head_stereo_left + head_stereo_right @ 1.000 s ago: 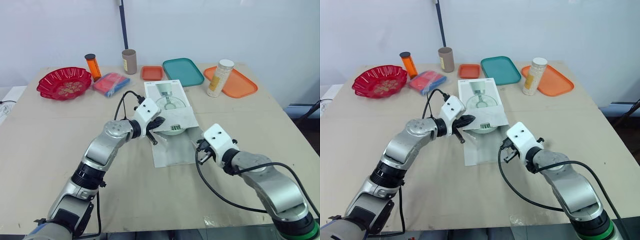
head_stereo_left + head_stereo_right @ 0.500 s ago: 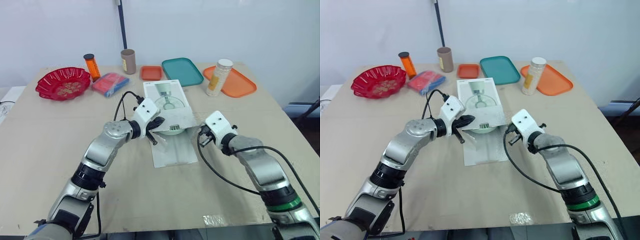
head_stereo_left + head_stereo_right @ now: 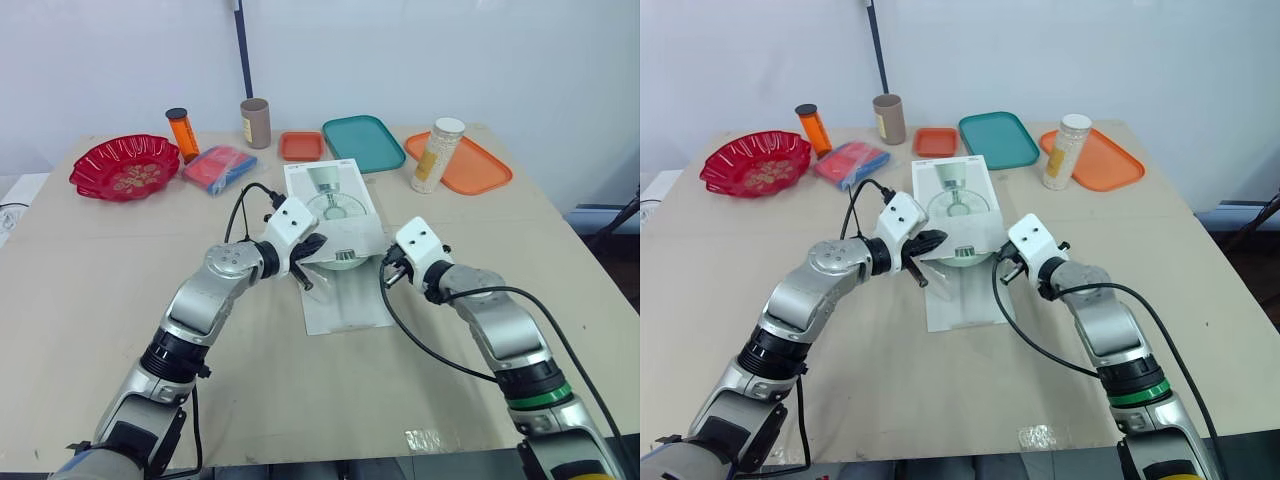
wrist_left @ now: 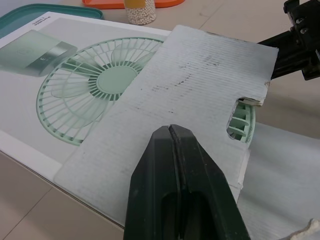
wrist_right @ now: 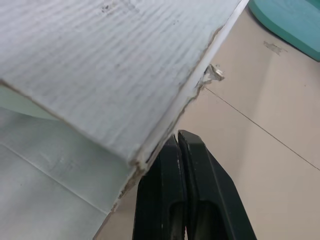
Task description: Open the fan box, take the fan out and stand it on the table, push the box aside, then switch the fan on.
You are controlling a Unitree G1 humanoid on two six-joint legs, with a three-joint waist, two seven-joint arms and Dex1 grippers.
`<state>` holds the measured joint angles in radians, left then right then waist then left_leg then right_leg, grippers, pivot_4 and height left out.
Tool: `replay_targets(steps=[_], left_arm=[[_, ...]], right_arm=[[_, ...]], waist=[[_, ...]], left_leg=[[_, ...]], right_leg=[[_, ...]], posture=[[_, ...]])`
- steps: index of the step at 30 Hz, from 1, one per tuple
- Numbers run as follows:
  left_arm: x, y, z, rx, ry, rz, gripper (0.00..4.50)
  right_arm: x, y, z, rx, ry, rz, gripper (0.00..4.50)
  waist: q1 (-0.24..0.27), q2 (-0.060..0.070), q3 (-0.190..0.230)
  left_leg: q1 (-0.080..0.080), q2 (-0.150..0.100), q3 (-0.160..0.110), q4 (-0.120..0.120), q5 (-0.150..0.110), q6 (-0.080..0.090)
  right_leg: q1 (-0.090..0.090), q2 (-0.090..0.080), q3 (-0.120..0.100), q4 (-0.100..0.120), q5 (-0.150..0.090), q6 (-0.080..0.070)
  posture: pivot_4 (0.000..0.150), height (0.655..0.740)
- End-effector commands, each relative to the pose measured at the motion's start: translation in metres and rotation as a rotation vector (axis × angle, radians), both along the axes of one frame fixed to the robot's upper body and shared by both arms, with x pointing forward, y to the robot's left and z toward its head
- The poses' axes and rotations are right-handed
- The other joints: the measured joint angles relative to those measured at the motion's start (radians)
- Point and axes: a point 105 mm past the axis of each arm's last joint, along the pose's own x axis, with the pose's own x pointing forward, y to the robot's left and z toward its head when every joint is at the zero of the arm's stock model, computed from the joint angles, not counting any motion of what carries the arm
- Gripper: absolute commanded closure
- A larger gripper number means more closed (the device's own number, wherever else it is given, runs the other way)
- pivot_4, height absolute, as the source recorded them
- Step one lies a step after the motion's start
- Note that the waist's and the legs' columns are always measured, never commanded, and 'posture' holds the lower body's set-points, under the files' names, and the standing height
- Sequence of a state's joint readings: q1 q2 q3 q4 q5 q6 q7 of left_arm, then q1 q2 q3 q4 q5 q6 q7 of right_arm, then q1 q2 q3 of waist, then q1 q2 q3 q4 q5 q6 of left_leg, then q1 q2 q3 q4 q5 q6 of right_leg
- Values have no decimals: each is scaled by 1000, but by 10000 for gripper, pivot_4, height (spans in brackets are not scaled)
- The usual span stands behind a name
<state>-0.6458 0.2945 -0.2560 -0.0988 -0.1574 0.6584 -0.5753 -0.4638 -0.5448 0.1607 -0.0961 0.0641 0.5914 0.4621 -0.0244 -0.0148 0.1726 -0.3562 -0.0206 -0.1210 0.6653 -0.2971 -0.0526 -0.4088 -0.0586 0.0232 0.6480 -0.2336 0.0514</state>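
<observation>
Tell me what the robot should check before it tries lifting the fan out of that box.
1. Fan box lying flat on the table: ok.
2. Cardboard flap lifted off the fan: not ok, it still covers most of it.
3. Fan free to grab: not ok; a bit of green grille shows through the flap's notch, and the rest is covered.
4. Left claw gripping the flap: cannot tell; it is shut at the flap's near edge.
5. Right claw ready to grab: not ok; it is shut, beside the flap's corner.
6. Bare table to stand the fan on: ok, beside the box.
</observation>
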Motion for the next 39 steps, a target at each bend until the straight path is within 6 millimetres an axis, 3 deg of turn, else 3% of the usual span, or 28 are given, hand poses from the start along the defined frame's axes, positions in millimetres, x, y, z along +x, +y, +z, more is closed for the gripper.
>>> replay_targets(steps=[1, 4, 8, 11, 14, 22, 30, 39], left_arm=[[-1, 3, 2, 5, -6, 5, 45000], [0, 2, 3, 4, -8, 4, 45000], [2, 1, 4, 2, -10, 3, 45000], [3, 2, 4, 1, -11, 4, 45000], [3, 2, 5, 1, -13, 6, 45000], [4, 4, 7, -1, -21, 22, 45000], [5, 8, 11, -9, -31, 42, 45000], [-9, -2, 47, -97, -63, 11, 45000]], right_arm=[[-10, -14, 34, -13, -103, 12, 44582], [-17, -31, 45, -32, -114, 2, 44582], [-23, -30, 70, -14, -159, 38, 44582], [-22, -22, 90, 50, -206, 61, 44582], [-25, 0, 99, 139, -214, 134, 44582], [-23, 28, 81, 180, -125, 218, 44582], [-8, 22, 47, 159, -32, 152, 44582], [-6, 27, 31, 139, 5, 154, 44582]], waist=[[0, 0, 0], [1, 0, 0], [1, 0, 0], [-3, 1, 0], [-5, 1, 0], [0, 1, 0], [0, 1, 0], [0, 1, 0]], left_leg=[[0, 0, 0, 0, 0, 0], [0, 0, 0, 0, 0, 0], [0, -1, 0, 0, 0, 0], [1, 0, 1, 0, 0, 0], [1, 0, 1, 0, 0, 0], [1, 0, 1, 0, 0, 0], [1, 0, 1, 0, 0, 0], [1, 0, 1, 0, 0, 0]], right_leg=[[0, 0, 0, 0, 0, 0], [0, 0, 0, 0, 0, 0], [1, -1, 0, 0, 0, 0], [1, 0, 0, 0, 0, 0], [1, 0, 1, 0, 0, 0], [1, 0, 1, 0, 0, 0], [0, 0, 1, 0, 0, 0], [0, 0, 1, 0, 0, 0]], posture=[[1500, 7400], [1500, 7400], [1500, 7400], [1500, 7400], [1500, 7400], [1500, 7400], [1500, 7400], [1500, 7400]])
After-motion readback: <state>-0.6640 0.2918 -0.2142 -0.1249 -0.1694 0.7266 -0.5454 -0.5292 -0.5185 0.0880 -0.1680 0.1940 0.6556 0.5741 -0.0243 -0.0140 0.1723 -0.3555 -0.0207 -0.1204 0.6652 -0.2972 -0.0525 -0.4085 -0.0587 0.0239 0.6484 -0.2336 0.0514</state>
